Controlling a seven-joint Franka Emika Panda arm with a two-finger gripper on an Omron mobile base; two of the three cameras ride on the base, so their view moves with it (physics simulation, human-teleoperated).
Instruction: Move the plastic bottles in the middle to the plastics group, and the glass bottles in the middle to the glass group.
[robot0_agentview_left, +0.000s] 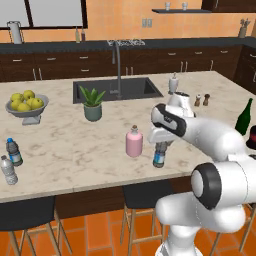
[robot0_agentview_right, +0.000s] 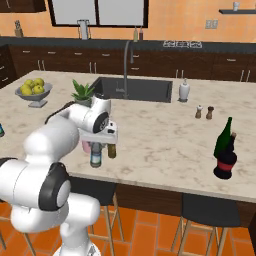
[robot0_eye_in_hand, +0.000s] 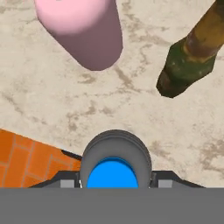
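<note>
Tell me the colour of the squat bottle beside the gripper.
Pink squat bottle, brownish stopper; clearest in the left base view.

Small blue-labelled water bottle (robot0_agentview_left: 159, 155) upright near counter's front edge. Pink bottle (robot0_agentview_left: 134, 142) upright just beside it. Amber bottle (robot0_agentview_right: 112, 149) close by, apparently upright too.

Your pink bottle (robot0_eye_in_hand: 81, 33) and amber bottle (robot0_eye_in_hand: 192, 54) stood close ahead; bare counter (robot0_eye_in_hand: 131, 100) lay between them.
</note>
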